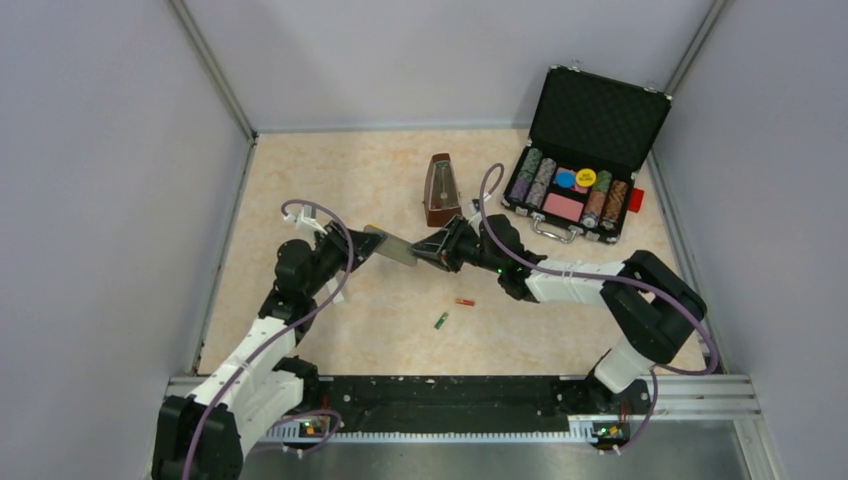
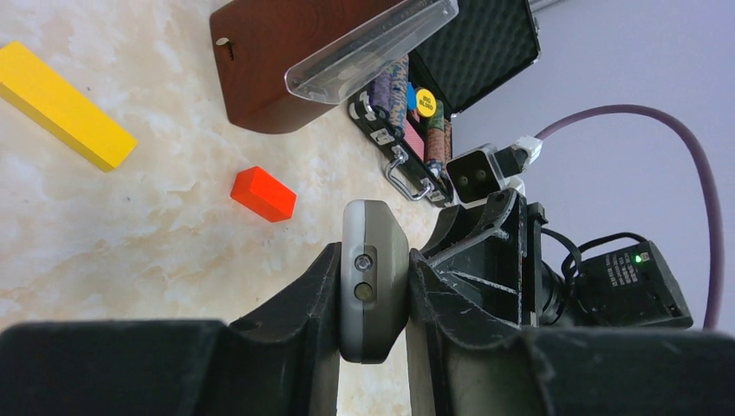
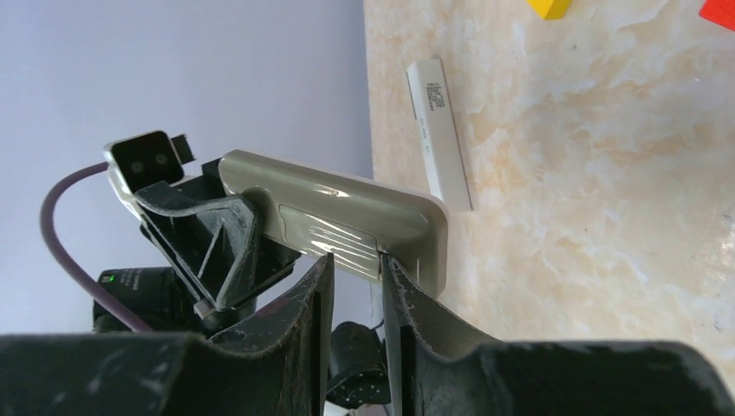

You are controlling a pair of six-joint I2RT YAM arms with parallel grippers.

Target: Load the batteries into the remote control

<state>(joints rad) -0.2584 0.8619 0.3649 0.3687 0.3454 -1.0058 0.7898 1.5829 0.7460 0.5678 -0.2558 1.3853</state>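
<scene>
Remote control (image 2: 374, 299) clamped in left gripper (image 2: 374, 254).

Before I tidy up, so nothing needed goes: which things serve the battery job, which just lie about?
Job: flat grey remote control; thin red-orange battery; thin green battery.
Lying about: brown wooden metronome; open black chip case; long yellow block; chunky red-orange block; slim white bar.

Left fingers (image 2: 303, 299) clamped, right fingers (image 3: 305, 312) part open (tip facing tip)

A brown metronome (image 1: 439, 190) stands on the marbled surface (image 1: 330, 170). To its right sits an open poker-chip case (image 1: 585, 150). A yellow block (image 2: 65, 106) and a red-orange block (image 2: 263, 194) lie near it.
</scene>
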